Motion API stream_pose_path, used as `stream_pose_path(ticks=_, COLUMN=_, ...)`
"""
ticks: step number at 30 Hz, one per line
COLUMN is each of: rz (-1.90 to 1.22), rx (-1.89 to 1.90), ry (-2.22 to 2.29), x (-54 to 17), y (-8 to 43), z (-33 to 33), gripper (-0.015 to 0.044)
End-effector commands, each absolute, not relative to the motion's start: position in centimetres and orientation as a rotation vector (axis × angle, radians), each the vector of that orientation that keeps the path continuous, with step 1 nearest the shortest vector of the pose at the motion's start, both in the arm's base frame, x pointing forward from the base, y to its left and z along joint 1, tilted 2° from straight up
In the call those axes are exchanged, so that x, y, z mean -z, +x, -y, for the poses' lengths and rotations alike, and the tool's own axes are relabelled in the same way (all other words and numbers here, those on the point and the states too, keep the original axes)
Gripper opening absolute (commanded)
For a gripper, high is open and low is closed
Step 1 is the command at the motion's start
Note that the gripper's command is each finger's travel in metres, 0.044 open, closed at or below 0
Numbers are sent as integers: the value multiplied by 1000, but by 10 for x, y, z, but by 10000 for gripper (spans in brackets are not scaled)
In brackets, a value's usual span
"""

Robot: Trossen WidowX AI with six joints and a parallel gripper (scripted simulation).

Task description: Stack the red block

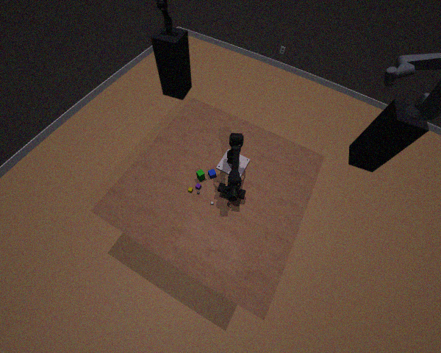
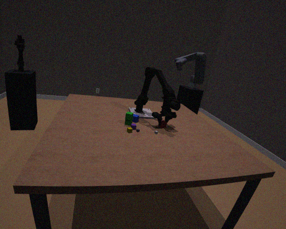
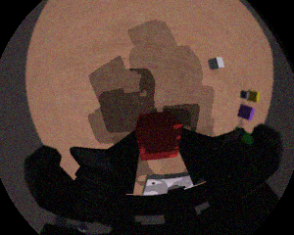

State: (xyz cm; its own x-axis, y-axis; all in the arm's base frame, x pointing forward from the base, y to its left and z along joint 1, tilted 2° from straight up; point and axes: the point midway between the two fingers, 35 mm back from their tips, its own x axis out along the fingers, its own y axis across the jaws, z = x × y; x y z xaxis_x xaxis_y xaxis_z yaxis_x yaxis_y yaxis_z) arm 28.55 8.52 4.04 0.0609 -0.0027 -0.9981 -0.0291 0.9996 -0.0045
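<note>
Red block [image 3: 159, 135] between fingers; green tower [image 2: 128, 118] upright.

A dimly lit room with dark grey walls [image 2: 113, 36] surrounds a wooden table [image 2: 101, 157] on dark angled legs [image 2: 239, 207]. The tan floor [image 1: 42, 265] meets the walls at a pale baseboard [image 1: 68, 114], and a small white wall outlet [image 2: 97, 90] sits just above it. Two tall black pedestals stand on the floor well apart from the table: one [image 2: 20, 99] at the left, another [image 1: 384, 140] at the right. The table casts a soft shadow [image 1: 171, 281] on the floor beneath its near edge.
</note>
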Motion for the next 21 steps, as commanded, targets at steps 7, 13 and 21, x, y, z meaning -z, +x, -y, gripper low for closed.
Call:
stream_pose_path(ticks=7, rz=-1510, rx=-23, ry=-32, x=-54, y=285, z=-85, gripper=0)
stream_pose_path(ticks=13, rz=-1510, rx=-23, ry=-32, x=-81, y=283, z=-85, gripper=0)
stream_pose_path(ticks=21, rz=-1510, rx=-23, ry=-32, x=-116, y=281, z=-86, gripper=0)
